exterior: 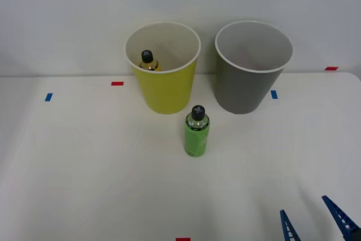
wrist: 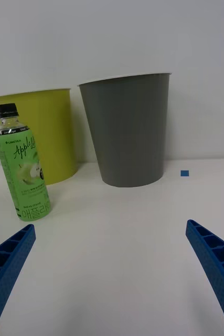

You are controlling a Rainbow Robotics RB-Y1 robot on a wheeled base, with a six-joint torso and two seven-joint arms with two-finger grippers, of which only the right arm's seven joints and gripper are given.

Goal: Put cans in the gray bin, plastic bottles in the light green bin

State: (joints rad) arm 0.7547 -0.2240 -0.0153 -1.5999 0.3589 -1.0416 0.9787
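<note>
Two small black-capped plastic bottles are in play: an amber-yellow bottle (exterior: 149, 61) already stands inside the round tapered yellow-green bin (exterior: 165, 91) with its white rim, and a bright green labelled bottle (exterior: 196, 132) stands upright on the white table (exterior: 84, 162), out in the middle, just in front of the gap between the two bins. Beside the yellow-green bin, toward the table's right edge, is the round tapered gray bin (exterior: 243, 86) with a pale inside; nothing can be made out in it, and no can shows anywhere on the table.

One right gripper (exterior: 317, 218) hangs low near the table's front right corner, its blue ribbed fingers spread wide with nothing between them. In the wrist view the same gripper (wrist: 112, 262) faces the bins with the green bottle (wrist: 21, 168) off toward one finger, not centred in the gap.

Judged from this, the green bottle is the remaining piece. It lies ahead of the claw and toward the robot's left, well apart from it, long axis vertical, so a level approach from the side around the body below the cap looks right. The claw would need to shift left to centre the bottle between its fingers before advancing. A few small red and blue tape marks (exterior: 117, 83) dot the table.
</note>
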